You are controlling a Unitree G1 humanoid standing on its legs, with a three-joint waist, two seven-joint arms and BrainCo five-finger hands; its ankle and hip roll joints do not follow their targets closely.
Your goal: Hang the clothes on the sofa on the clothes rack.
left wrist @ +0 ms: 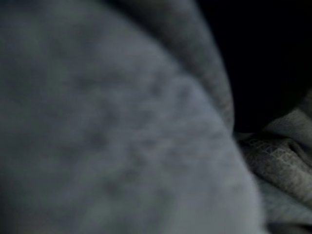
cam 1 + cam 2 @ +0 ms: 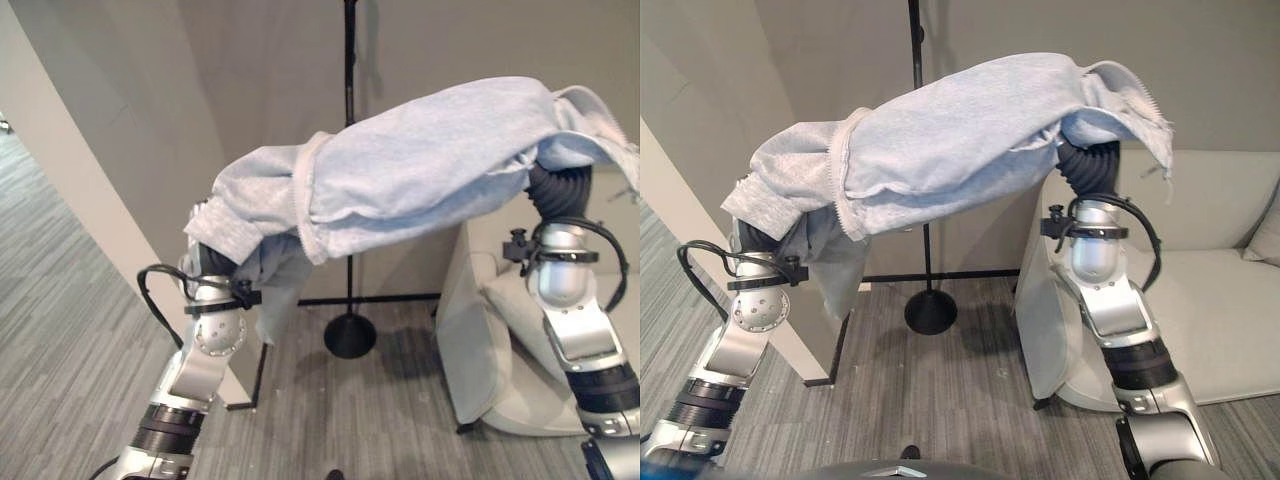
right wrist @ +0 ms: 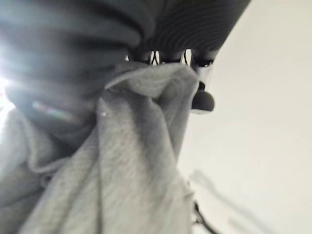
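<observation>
**Grey garment held up between both arms, in front of the rack**

Left eye view: a light grey garment [image 2: 400, 165] is stretched in the air between the two raised arms, draped over both wrists. Its higher end sits over the right arm, its lower end over the left, where a fold hangs down beside the left wrist. Both hands are buried under the cloth, so I cannot tell how their fingers stand here. Behind the garment a thin black rack [image 2: 349, 200] rises from a round base on the grey floor [image 2: 60, 300], with the wall's black skirting running low behind it. A pale sofa [image 2: 500, 340] stands at the right, behind the right arm.

Right eye view: the same scene; the garment's zip edge hangs off its right end, above the sofa's seat. The rack pole shows above and below the cloth.

Left wrist view: grey cloth lies right against the camera; the hand's state cannot be told.

Right wrist view: the right hand [image 3: 200, 97] has its fingers curled over a bunched fold of the garment, pinching it under the dark ribbed cover.
</observation>
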